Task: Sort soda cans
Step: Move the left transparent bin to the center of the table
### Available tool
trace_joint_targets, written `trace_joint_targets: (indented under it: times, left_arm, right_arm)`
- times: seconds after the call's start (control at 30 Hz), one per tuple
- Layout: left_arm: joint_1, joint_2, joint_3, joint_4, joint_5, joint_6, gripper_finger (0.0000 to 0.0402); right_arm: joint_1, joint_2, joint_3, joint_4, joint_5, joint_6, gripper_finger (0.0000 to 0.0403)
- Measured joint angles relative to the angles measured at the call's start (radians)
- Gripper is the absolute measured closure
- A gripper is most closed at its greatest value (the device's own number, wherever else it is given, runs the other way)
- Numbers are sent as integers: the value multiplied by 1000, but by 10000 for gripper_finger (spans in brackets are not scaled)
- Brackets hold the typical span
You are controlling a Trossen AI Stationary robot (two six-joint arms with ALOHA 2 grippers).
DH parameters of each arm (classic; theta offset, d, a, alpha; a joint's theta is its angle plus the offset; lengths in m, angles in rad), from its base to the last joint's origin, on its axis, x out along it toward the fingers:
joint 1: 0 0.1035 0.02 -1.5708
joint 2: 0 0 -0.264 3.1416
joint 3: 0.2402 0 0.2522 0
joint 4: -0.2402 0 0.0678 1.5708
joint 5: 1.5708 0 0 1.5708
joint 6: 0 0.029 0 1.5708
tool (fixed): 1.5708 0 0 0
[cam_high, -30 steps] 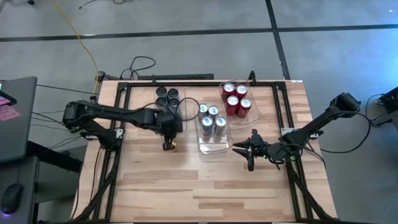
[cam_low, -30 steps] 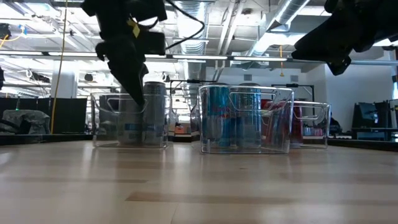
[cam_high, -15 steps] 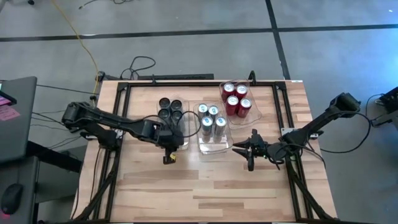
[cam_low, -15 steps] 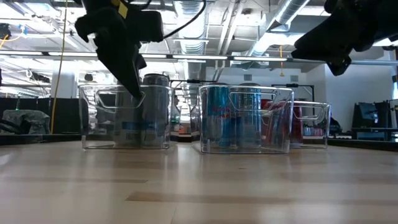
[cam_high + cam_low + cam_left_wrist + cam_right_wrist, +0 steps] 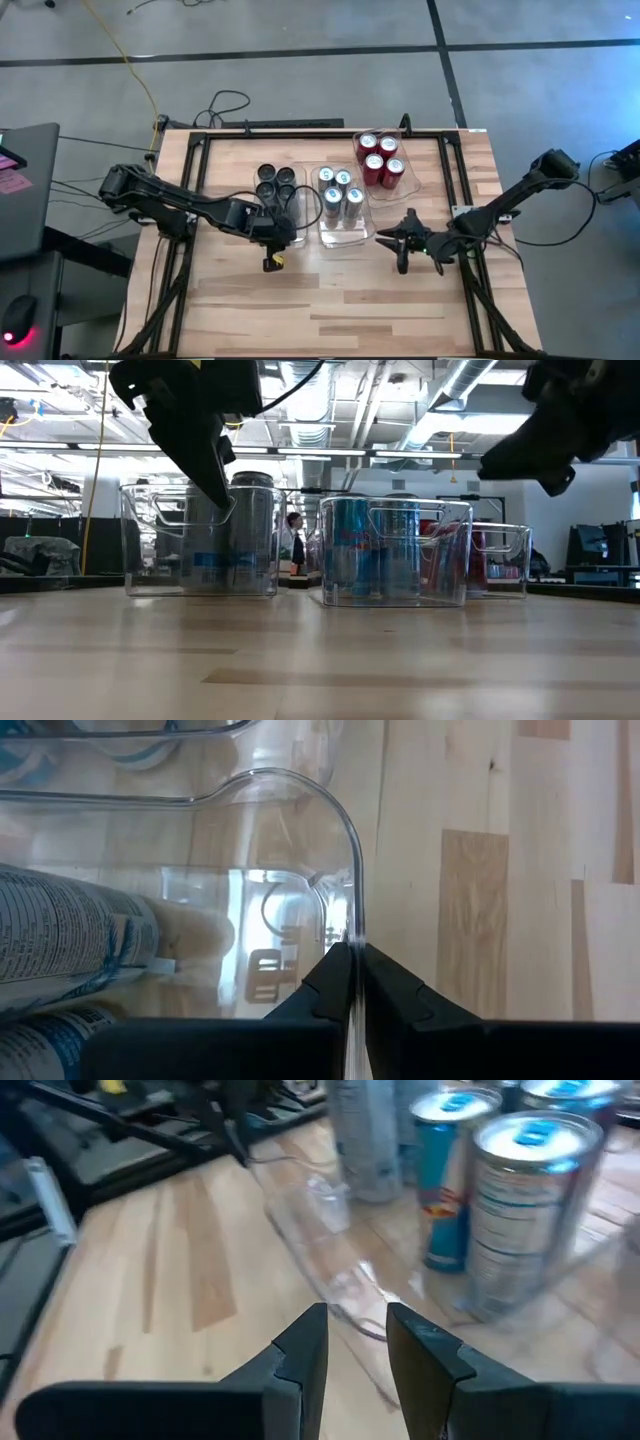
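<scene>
Now the left hand [image 5: 350, 982] pinches the dark-can bin's [image 5: 291, 232] near rim; right hand [image 5: 357, 1342] hovers part-open, empty.

Wooden table [image 5: 330, 290] with three clear bins [image 5: 345, 235].

Left gripper [image 5: 272, 238] clamped shut, arm reaching inward from worktop's left edge. Right gripper [image 5: 398, 240] slightly parted, a little right of the table's middle.

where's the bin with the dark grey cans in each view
High view: bin of dark grey cans, left of centre, left gripper clamped on its near rim.
Low view: leftmost clear bin.
Left wrist view: its clear wall pinched between the fingers.
Right wrist view: at the top, left of the silver-blue cans.
Shared landmark: the middle bin of silver-blue cans.
</scene>
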Motion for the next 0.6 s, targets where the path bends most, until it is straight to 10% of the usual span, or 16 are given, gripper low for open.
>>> trace_joint_targets:
  times: [0.6]
  left_arm:
    - [-1,-69,71,-25,-6,30,338]
  right_arm:
    - [19,-2,0,-157,50,122,307]
